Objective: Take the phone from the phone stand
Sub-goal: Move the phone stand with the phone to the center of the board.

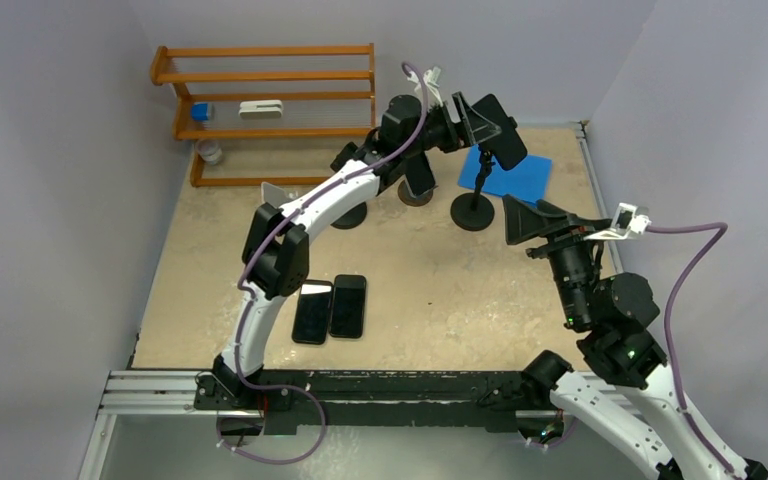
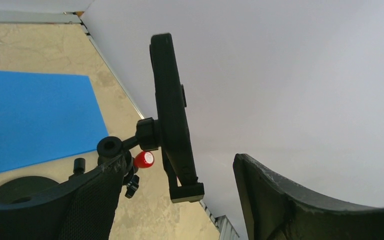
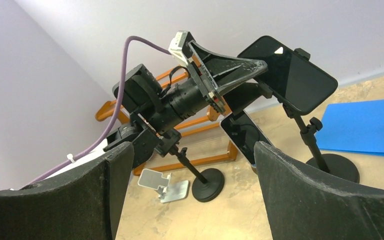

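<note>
A black phone [image 1: 508,140] sits clamped in a black phone stand [image 1: 480,180] with a round base, at the back of the table. My left gripper [image 1: 488,122] is open around it. In the left wrist view the phone [image 2: 172,105] stands edge-on between my fingers [image 2: 290,200], touching neither. The stand's clamp [image 2: 187,191] and red knob [image 2: 143,159] show below it. My right gripper [image 1: 528,222] is open and empty, in the air to the right of the stand. The right wrist view shows the phone [image 3: 292,72] with the left gripper [image 3: 225,67] at it.
A second phone [image 1: 421,176] sits on another stand, and a third stand is beside it. Two phones [image 1: 330,310] lie flat on the table. A blue mat [image 1: 520,175] is behind the stand, a wooden shelf [image 1: 270,98] at the back left, a silver stand [image 3: 162,184].
</note>
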Available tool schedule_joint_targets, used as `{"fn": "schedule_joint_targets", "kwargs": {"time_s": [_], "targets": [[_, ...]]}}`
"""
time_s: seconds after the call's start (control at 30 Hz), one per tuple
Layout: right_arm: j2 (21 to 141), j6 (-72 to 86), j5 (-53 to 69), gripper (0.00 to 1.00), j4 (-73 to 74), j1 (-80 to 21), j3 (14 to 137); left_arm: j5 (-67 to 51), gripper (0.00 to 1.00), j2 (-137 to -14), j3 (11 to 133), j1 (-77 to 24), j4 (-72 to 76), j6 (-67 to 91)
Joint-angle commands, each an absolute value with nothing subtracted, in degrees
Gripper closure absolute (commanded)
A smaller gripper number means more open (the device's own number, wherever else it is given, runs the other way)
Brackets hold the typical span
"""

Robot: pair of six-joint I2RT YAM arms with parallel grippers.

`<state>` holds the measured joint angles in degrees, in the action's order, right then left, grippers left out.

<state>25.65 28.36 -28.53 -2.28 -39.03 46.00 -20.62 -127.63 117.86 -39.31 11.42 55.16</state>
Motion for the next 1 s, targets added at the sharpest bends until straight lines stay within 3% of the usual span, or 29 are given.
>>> {"fn": "schedule_joint_targets", "kwargs": {"time_s": [0.0, 0.13, 0.53, 0.7, 0.87, 0.97], "targets": [[25.3, 27.4, -28.6, 0.09, -3.2, -39.1, 48.3, -20.6, 0.23, -125.5, 118.5, -40.6, 11.8, 55.6], [25.0, 27.8, -28.3, 0.09, -3.2, -39.1, 48.2, -20.3, 0.27, -125.8, 118.1, -40.7, 11.3, 55.6], [24.6, 27.9, -28.3, 0.09, -2.6, -39.0, 48.3, -21.4, 0.53, -126.4, 118.5, -40.7, 11.1, 56.0], [24.4, 27.9, -28.5, 0.09, -2.3, -39.0, 48.0, -21.5, 0.54, -126.9, 118.6, -40.7, 10.9, 56.5], [24.3, 27.7, -28.8, 0.09, -2.1, -39.1, 48.2, -21.6, 0.45, -127.3, 118.9, -40.7, 10.9, 57.0], [24.2, 27.6, -28.9, 0.09, -2.0, -39.0, 48.3, -21.9, 0.51, -127.6, 119.6, -40.7, 11.0, 57.2]]}}
